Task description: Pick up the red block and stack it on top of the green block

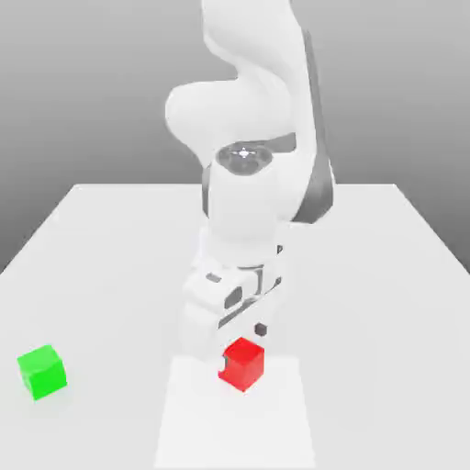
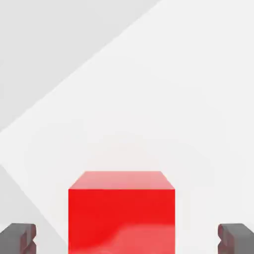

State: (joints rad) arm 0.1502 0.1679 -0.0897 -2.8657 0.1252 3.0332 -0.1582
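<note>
The red block (image 1: pixel 244 365) rests on the white table (image 1: pixel 386 275) near its front edge. My gripper (image 1: pixel 242 348) hangs straight over it and is open, one dark fingertip on each side of the cube. In the hand view the red block (image 2: pixel 121 213) sits between the two fingertips (image 2: pixel 18 239), with a clear gap on either side, so neither touches it. The gripper (image 2: pixel 127 239) holds nothing. The green block (image 1: pixel 42 372) stands on the table far to the exterior view's left, well apart from the red one.
The arm's white body (image 1: pixel 246 211) rises behind the red block and hides the middle of the table. A brighter patch of the surface (image 1: pixel 235 422) lies under and in front of the red block.
</note>
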